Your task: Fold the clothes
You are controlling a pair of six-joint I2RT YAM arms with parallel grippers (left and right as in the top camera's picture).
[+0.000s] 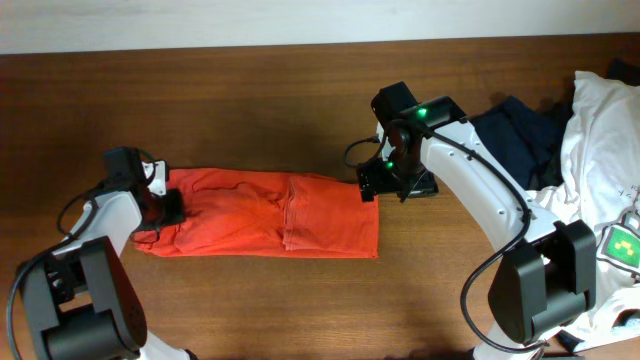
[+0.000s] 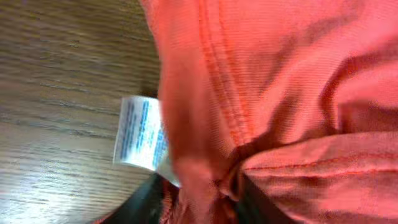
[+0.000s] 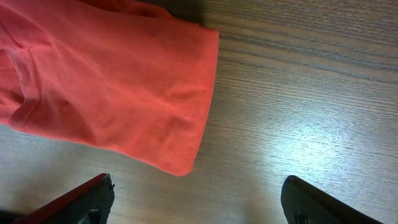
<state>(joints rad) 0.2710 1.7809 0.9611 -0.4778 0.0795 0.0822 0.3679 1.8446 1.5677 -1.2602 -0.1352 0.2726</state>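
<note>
The orange-red T-shirt (image 1: 265, 214) lies folded into a long strip across the middle of the table. My left gripper (image 1: 166, 207) is closing on its left end; the left wrist view shows the bunched cloth (image 2: 280, 81) between the jaws (image 2: 200, 198) and a white care label (image 2: 139, 133) beside them. My right gripper (image 1: 385, 182) is open and empty just above the shirt's right end. In the right wrist view the shirt's corner (image 3: 118, 81) lies ahead of the spread fingers (image 3: 198, 198), apart from them. The lettering is hidden.
A dark navy garment (image 1: 515, 135) and a white shirt (image 1: 600, 140) with a green patch (image 1: 621, 243) are piled at the right edge. Bare wooden table (image 1: 250, 110) surrounds the folded shirt.
</note>
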